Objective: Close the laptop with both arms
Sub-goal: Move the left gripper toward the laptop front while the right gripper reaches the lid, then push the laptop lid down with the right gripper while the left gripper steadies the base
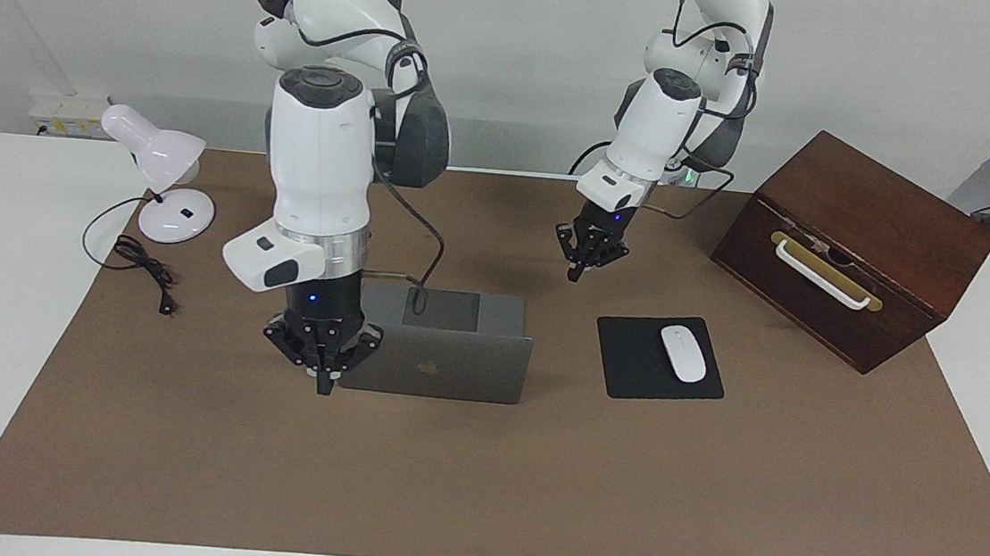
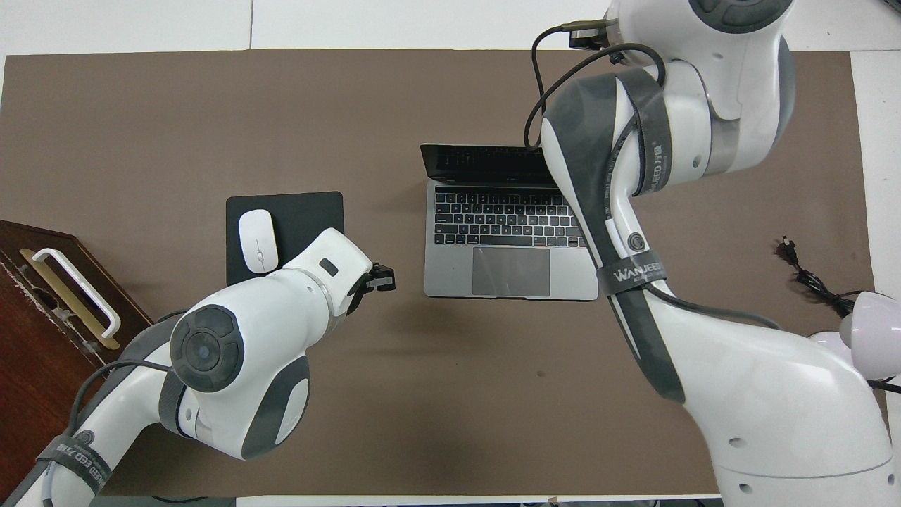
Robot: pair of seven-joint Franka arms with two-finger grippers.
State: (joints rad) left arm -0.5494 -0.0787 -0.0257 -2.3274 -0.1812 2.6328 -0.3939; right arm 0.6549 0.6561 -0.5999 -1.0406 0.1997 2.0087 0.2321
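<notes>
The silver-grey laptop (image 1: 443, 365) stands open in the middle of the brown mat, its lid upright and its keyboard deck (image 2: 493, 236) facing the robots. My right gripper (image 1: 323, 381) hangs shut, fingertips down, at the lid's corner toward the right arm's end; whether it touches the lid I cannot tell. In the overhead view the right arm hides this gripper and that end of the lid. My left gripper (image 1: 580, 270) (image 2: 383, 279) is shut and empty, in the air over the mat beside the deck's corner toward the left arm's end, apart from the laptop.
A white mouse (image 1: 683, 353) lies on a black mouse pad (image 1: 626, 366) beside the laptop toward the left arm's end. A dark wooden box (image 1: 858, 220) with a white handle stands at that end. A white desk lamp (image 1: 160, 159) and its cable (image 1: 142, 265) sit at the right arm's end.
</notes>
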